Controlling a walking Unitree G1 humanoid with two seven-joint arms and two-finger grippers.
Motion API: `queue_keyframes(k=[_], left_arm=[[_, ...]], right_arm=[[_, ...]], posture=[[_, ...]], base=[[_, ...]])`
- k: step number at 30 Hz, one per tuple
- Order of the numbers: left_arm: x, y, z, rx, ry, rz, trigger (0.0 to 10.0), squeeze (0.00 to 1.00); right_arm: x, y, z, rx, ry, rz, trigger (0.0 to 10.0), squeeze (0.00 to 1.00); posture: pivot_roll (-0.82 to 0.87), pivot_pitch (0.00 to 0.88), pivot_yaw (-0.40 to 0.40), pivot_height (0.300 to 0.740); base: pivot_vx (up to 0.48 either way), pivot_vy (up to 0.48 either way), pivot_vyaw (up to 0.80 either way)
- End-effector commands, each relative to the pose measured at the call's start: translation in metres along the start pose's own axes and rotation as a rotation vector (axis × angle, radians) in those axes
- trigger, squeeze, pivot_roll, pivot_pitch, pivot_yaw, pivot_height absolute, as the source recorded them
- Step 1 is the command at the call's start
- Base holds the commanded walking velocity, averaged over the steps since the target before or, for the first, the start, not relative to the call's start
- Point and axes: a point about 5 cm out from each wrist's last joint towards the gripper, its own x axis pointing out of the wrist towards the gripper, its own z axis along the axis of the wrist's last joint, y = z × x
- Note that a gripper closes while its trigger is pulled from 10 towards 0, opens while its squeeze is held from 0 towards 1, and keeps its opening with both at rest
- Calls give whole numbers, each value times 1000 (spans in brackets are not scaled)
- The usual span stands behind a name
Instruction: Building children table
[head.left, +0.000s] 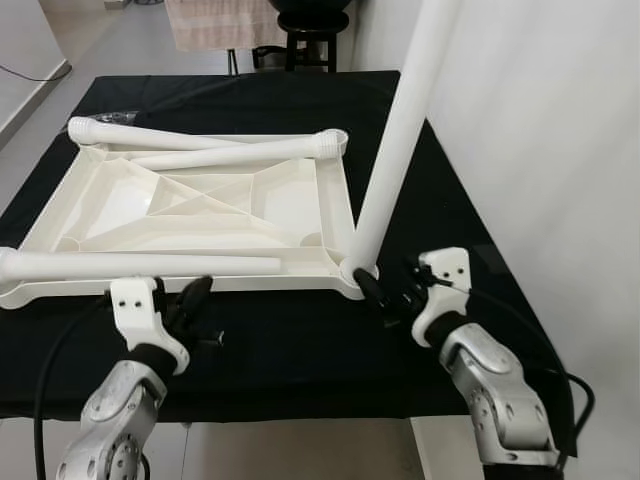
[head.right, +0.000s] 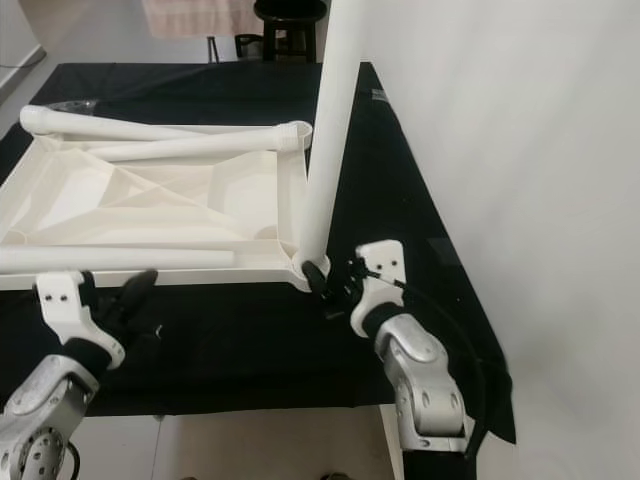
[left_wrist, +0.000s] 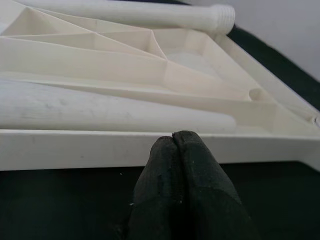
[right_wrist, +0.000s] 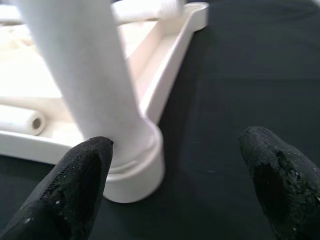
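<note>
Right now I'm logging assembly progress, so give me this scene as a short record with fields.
surface: black cloth over a table
tabletop: white tabletop lying underside up
fitted leg: upright leg standing in the near right corner socket
loose legs: three loose legs lying across the tabletop
left gripper: shut, at the near edge, holding nothing
right gripper: open, beside the socket, one finger close to the leg base

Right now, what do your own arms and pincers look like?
Both arms are silver metal with round joint housings. Each ends in a white plastic bracket with small holes, carrying two long black, rough-textured fingers: the left pincer and the right pincer. Black cables loop beside each forearm.
</note>
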Motion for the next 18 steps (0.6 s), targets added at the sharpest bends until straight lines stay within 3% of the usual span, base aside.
queue_keyframes(k=[1,4,7,9,12,18], left_arm=[[0,-1,-8,45,45,7,10000,0],[4,5,-2,39,38,28,10000,0],[10,24,-2,121,77,157,10000,0],[12,20,-8,186,98,182,10000,0],[11,8,-14,211,121,139,10000,0],[17,5,-8,301,91,118,10000,0]], right_arm=[[-3,2,1,22,-4,-3,10000,0],[0,6,4,29,-17,0,10000,0],[3,14,5,19,-22,33,10000,0],[5,13,6,11,-22,38,10000,0],[5,5,6,2,-16,7,10000,0],[9,5,7,25,-24,-6,10000,0]], posture=[[25,113,-17,740],[18,99,-17,740],[12,76,-17,740],[6,88,-24,740],[10,83,-35,740],[22,88,-20,740]], base=[[0,0,0],[0,0,0],[0,0,0],[0,463,0],[0,461,0],[0,461,0]])
